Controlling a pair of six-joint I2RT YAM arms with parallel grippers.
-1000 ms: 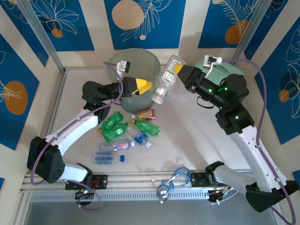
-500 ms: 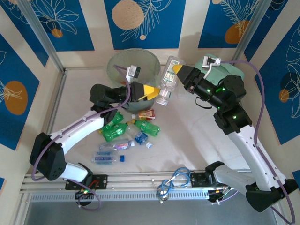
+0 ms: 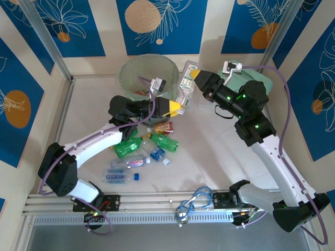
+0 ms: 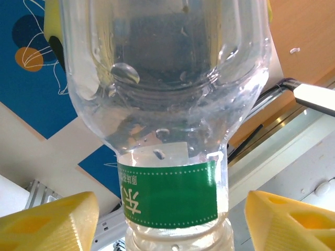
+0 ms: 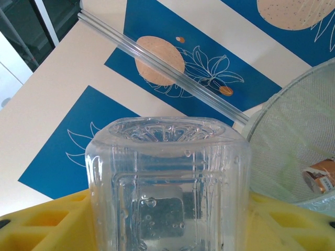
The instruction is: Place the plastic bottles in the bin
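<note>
The bin point(image 3: 128, 73) is translucent pale green, and a brown-labelled bottle point(image 5: 320, 178) lies inside it. At its right rim the held bottle point(image 3: 185, 86) is clear, its green label point(image 4: 168, 194) printed with white characters. The left gripper point(image 3: 179, 109) and right gripper point(image 3: 193, 75) are yellow. In front of the bin lie green bottles point(image 3: 127, 148), a red-labelled bottle point(image 3: 163, 127) and clear blue-labelled bottles point(image 3: 119, 175). Behind the bin, the wall panels point(image 3: 157, 21) are deep blue with white leaf outlines and tan discs. Right of the bin sits a mint-green case point(image 3: 259, 79).

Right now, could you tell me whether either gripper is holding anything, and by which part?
The right gripper holds a clear plastic bottle across its body near the base. The left gripper is open around its green-labelled neck, not gripping.
</note>
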